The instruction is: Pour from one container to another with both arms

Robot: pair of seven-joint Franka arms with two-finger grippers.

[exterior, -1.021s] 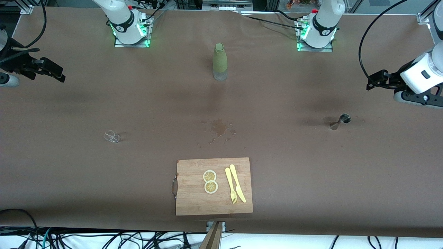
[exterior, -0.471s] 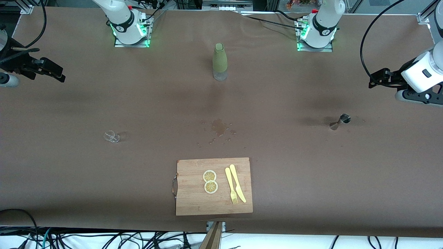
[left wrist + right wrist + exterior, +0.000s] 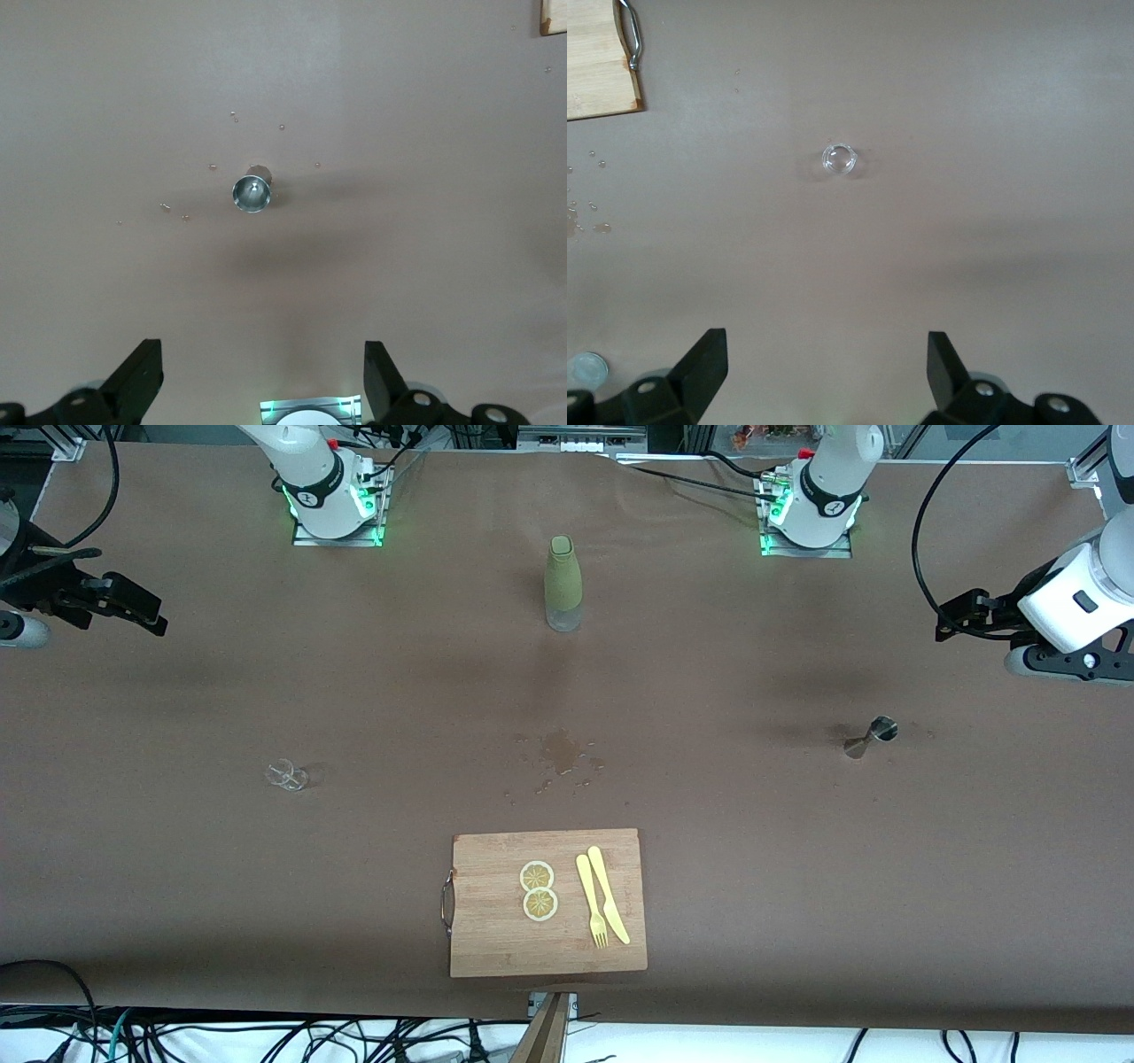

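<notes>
A bottle in a green sleeve (image 3: 563,583) stands upright midway between the two arm bases. A small clear glass (image 3: 286,775) (image 3: 839,159) sits toward the right arm's end of the table. A metal jigger (image 3: 871,737) (image 3: 252,192) stands toward the left arm's end. My left gripper (image 3: 946,624) (image 3: 263,372) hangs open and empty, up in the air near that end of the table, with the jigger below it. My right gripper (image 3: 149,615) (image 3: 827,363) is also open and empty, held up over its own end, looking down at the glass.
A wooden cutting board (image 3: 496,939) lies near the front edge with two lemon slices (image 3: 538,890), a yellow fork (image 3: 591,912) and a knife (image 3: 609,903). A wet spill (image 3: 560,751) marks the brown table between board and bottle. Droplets surround the jigger.
The left arm's wrist and gripper have shifted slightly toward the arm bases' side of the table. The right arm has not moved, nor have the things on the table.
</notes>
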